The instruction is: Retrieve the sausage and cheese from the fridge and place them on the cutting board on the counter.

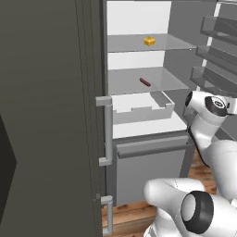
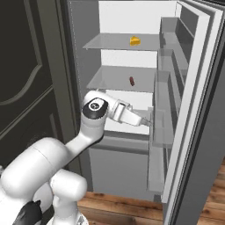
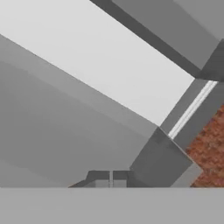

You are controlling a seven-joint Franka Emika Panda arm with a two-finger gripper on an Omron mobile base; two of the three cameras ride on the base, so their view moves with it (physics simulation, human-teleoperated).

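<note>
The fridge [image 1: 134,18] stands open, showing its white interior and glass shelves. The yellow-orange cheese [image 1: 149,41] [image 2: 135,41] lies on the upper shelf. One shelf below lies the reddish-brown sausage [image 1: 145,82] [image 2: 131,81]. My gripper [image 2: 148,122] reaches to the right at drawer height, below both foods and close to the bins of the open door [image 2: 197,110]. In the hand view its fingertips [image 3: 103,183] sit pressed together with nothing between them. The cutting board and the counter are out of view.
A white drawer [image 1: 141,109] sits under the sausage shelf, with a grey freezer front [image 1: 148,166] below it. Clear door bins [image 2: 161,110] line the open door. A long handle [image 1: 108,132] runs down the closed left door. Dark cabinets [image 2: 22,79] stand left; the floor [image 1: 129,215] is wood.
</note>
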